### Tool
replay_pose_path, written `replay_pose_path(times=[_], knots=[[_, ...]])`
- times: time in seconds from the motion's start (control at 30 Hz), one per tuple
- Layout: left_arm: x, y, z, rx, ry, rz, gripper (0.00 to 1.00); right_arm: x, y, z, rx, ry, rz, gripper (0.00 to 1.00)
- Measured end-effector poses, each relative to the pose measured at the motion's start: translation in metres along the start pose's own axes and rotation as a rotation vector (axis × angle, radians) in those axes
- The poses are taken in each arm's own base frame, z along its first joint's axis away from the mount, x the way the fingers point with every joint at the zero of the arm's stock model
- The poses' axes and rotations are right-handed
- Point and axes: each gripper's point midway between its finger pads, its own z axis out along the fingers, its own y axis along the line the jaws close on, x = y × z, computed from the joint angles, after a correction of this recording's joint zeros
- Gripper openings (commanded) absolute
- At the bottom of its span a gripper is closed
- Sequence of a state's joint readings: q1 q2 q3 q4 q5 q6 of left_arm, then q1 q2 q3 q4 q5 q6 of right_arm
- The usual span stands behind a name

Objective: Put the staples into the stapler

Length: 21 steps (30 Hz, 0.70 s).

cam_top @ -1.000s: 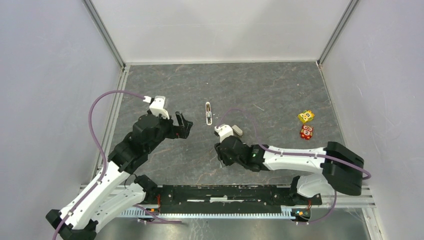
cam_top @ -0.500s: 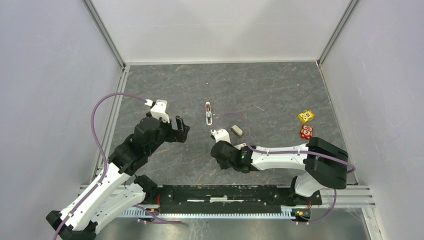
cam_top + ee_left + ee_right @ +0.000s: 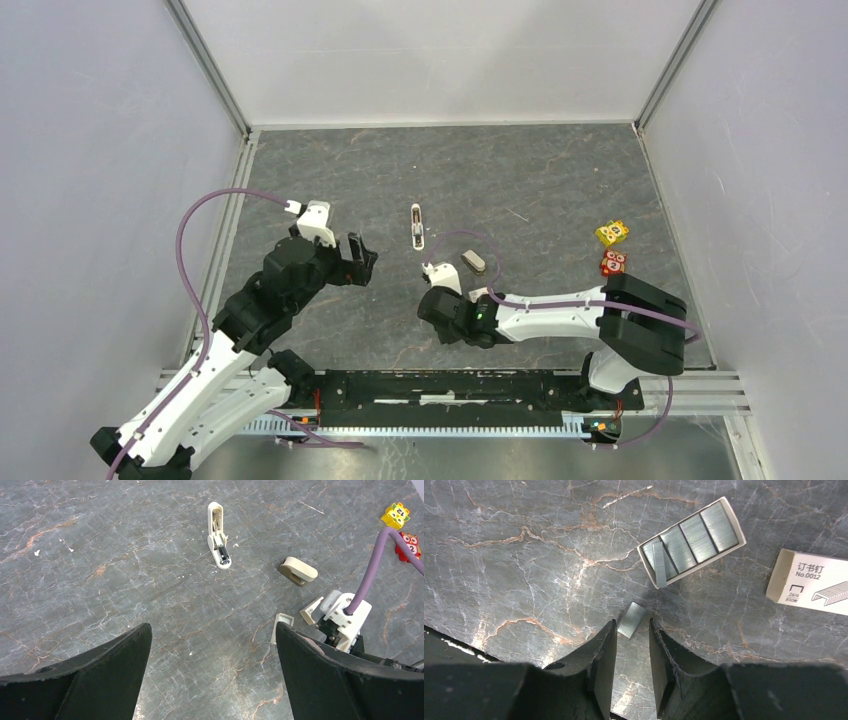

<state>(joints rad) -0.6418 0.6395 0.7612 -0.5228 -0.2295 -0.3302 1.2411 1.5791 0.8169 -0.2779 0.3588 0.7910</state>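
The white stapler lies opened flat on the grey table; it also shows in the top view. The small whitish box tray holds several strips of staples, with its printed sleeve lying beside it. One loose staple strip lies on the table just beyond the tips of my right gripper. Its jaws are a narrow gap apart and hold nothing. My left gripper is wide open and empty, well to the left of the stapler and box. The tray also shows in the left wrist view.
A tan stapler-like piece lies between the stapler and the right wrist. A yellow cartoon cube and a red one sit at the right. The right arm's purple cable loops above its wrist.
My right wrist has moved slightly toward the near edge. My left gripper has drawn back slightly.
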Motion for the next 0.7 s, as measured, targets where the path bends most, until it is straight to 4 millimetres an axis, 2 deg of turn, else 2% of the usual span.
replay_pose_path(times=[0.2, 0.5, 0.7], knots=[[0.001, 0.001, 0.0, -0.001, 0.003, 0.006, 1.0, 0.007, 0.004, 0.002, 0.0, 0.015, 0.007, 0.34], [0.002, 0.002, -0.001, 0.001, -0.002, 0.02, 1.0, 0.007, 0.013, 0.003, -0.007, 0.012, -0.005, 0.28], [0.002, 0.002, -0.001, 0.001, -0.002, 0.025, 1.0, 0.008, 0.016, 0.003, -0.006, 0.015, -0.021, 0.28]])
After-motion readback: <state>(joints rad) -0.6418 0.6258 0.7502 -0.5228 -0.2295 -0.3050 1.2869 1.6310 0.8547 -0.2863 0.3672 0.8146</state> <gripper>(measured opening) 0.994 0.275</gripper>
